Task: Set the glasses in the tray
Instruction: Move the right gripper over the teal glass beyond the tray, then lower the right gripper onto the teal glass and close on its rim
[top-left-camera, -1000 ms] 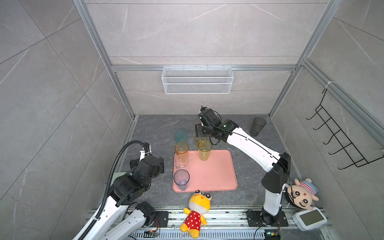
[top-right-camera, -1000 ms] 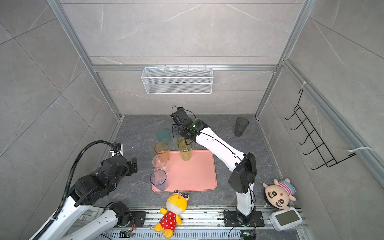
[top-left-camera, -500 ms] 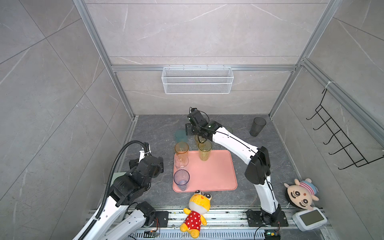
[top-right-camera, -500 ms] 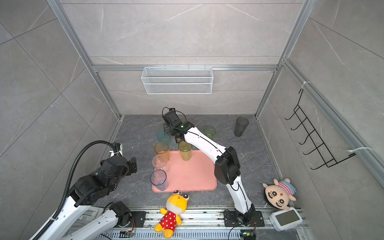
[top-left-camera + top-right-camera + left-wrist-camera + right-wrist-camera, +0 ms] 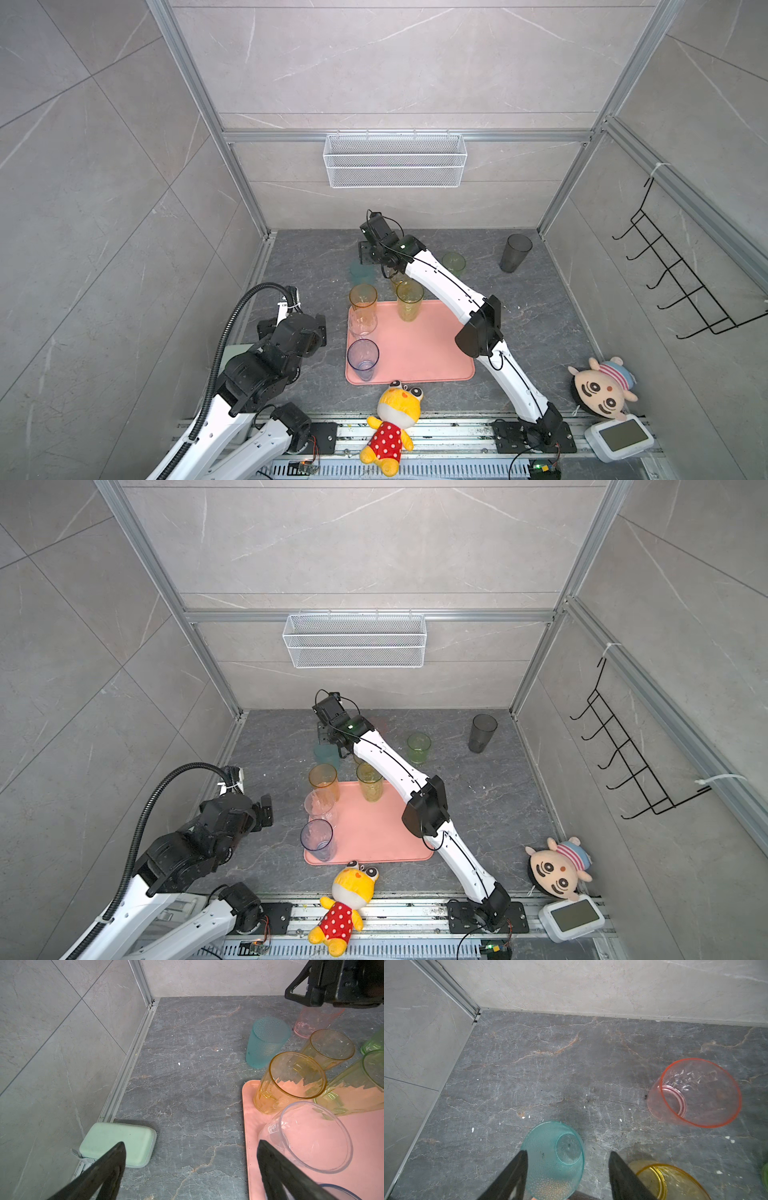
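Soft, even overhead light in both top views leaves only faint, short shadows beside the tray (image 5: pixel 436 353). Wide-angle stretch splays the frame posts (image 5: pixel 196 95) far from the tray. Behind it, the teal glass (image 5: pixel 360 270) smears; up close, the right gripper (image 5: pixel 568 1153) blurs dark.

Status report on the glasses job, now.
Left gripper open, empty, beside tray. Right gripper open, still above teal tumbler, not yet clamped. Short amber tumbler close alongside.
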